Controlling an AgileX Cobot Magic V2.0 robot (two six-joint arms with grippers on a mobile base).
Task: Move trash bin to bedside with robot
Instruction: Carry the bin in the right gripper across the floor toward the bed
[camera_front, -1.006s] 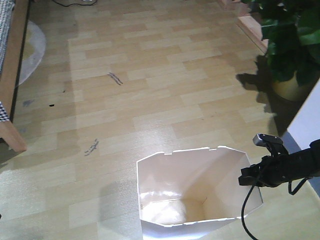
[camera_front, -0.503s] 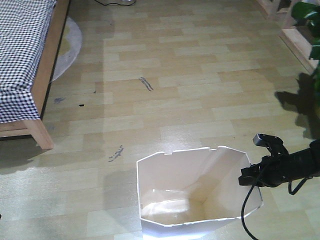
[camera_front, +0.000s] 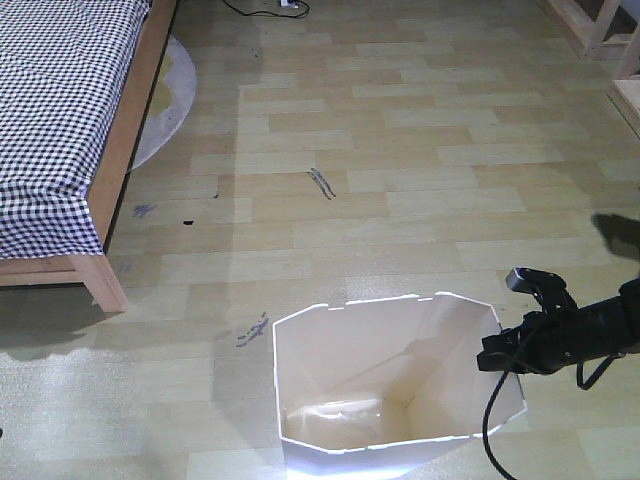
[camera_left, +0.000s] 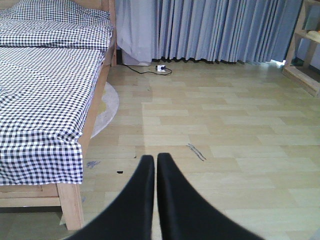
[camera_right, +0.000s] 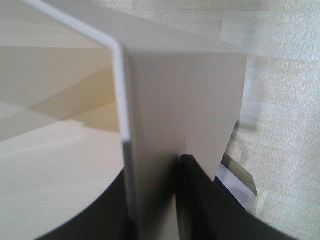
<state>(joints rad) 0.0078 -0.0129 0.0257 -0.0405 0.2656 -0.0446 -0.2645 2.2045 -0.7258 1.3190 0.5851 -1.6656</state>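
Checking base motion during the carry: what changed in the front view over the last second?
The view swung left: the bed slid in from the left edge, the floor scuff drifted right and down in frame, and the potted plant left the frame on the right. Nothing was grabbed or released. The trash bin stayed at the same spot in frame, with the right claw still clamped on its rim.

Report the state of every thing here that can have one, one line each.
trash bin: upright, open-topped, empty, gripped at its rim.
right gripper: shut on the trash bin's rim.
left gripper: shut, holding nothing.
bed: covered in checked bedding, apart from the trash bin.
curtains: drawn closed.
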